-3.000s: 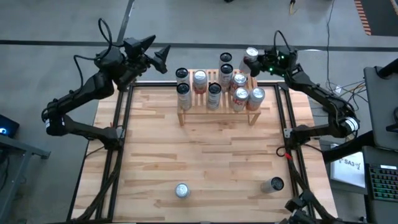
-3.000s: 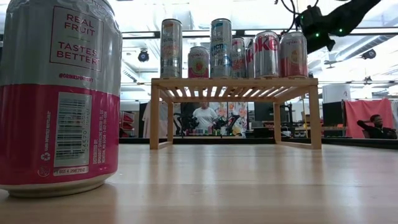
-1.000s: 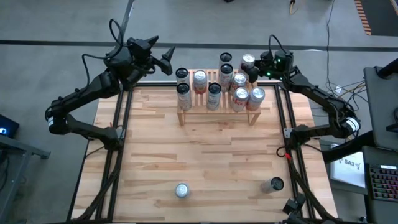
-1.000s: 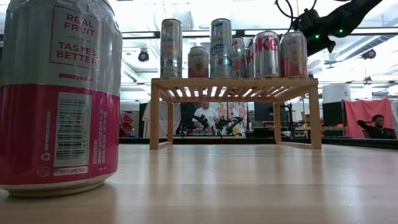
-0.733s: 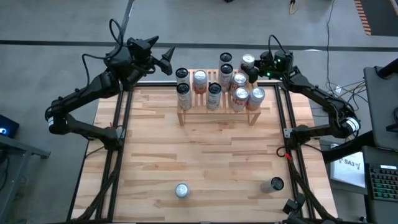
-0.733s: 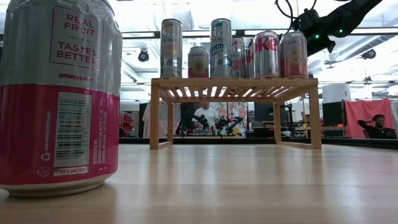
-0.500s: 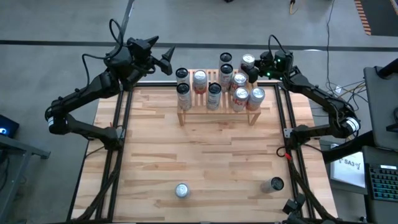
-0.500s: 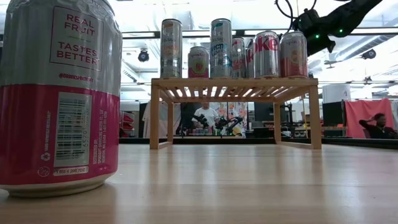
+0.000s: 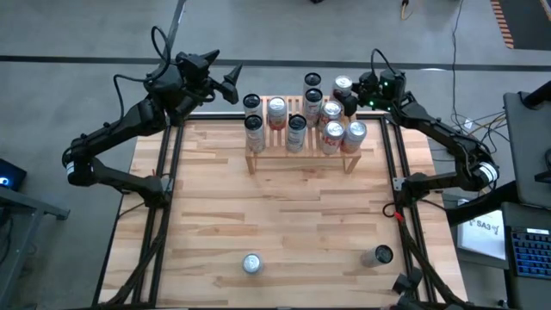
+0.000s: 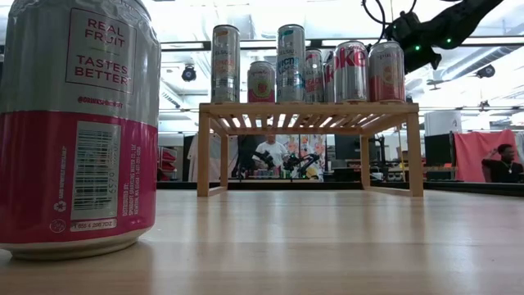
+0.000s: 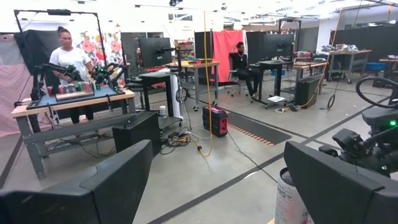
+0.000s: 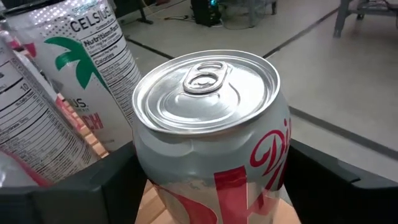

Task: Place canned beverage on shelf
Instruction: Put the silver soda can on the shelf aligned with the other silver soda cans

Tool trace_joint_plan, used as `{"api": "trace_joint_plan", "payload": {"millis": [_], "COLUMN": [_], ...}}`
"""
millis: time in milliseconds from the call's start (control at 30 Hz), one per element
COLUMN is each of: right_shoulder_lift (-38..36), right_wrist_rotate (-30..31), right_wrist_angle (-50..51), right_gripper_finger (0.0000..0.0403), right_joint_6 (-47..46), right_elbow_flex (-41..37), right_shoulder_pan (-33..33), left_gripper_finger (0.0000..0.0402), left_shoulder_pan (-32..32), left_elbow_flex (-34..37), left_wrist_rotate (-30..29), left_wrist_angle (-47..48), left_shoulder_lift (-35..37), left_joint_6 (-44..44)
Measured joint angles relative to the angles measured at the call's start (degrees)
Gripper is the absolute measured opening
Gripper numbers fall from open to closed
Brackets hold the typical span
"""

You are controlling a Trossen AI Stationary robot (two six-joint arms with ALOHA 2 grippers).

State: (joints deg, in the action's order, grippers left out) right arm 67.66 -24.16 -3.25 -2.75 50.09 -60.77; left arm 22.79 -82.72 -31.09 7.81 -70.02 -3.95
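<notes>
Right end effector [image 9: 347,93] pinches a silver-and-red can [image 12: 214,143] at the shelf [image 9: 301,153] rear corner, beside other upright cans. Left end effector [image 9: 231,82] hangs spread past the bench [image 9: 284,215] edge; 2 cans stand near its front.

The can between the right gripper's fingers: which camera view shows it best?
The right wrist view: the silver and red can fills it, lid and pull tab clear. The high view shows only its small round top beside the shelf. In the low view I cannot single it out.
</notes>
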Motion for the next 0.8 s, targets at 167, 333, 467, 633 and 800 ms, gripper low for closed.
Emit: {"api": "trace_joint_plan", "payload": {"millis": [167,333,467,633,800], "right_shoulder_lift": [0.1,0.0,-0.8,-3.4,-6.3], "right_wrist_rotate": [0.1,-0.1,-0.1,0.0,0.7], "right_wrist_angle": [2.1,4.8,7.0,8.0,10.3], "right_gripper_finger": [0.0376,0.0375,0.0372,0.0373,0.0373], "right_joint_6": [-1.9,-0.5,0.2,-0.3,-0.2], "right_elbow_flex": [-0.2,-0.2,-0.2,-0.2,-0.2], "right_shoulder_pan": [0.0,0.0,0.0,0.0,0.0], "left_gripper_finger": [0.035,0.035,0.035,0.035,0.035], "left_shoulder_pan": [0.0,0.0,0.0,0.0,0.0], "left_elbow_flex": [0.0,0.0,0.0,0.0,0.0], "left_wrist_rotate": [0.0,0.0,0.0,0.0,0.0], "left_wrist_angle": [0.0,0.1,0.2,0.3,0.3], "left_shoulder_lift": [0.0,0.0,0.0,0.0,0.0], "left_joint_6": [0.0,0.0,0.0,0.0,-0.1]}}
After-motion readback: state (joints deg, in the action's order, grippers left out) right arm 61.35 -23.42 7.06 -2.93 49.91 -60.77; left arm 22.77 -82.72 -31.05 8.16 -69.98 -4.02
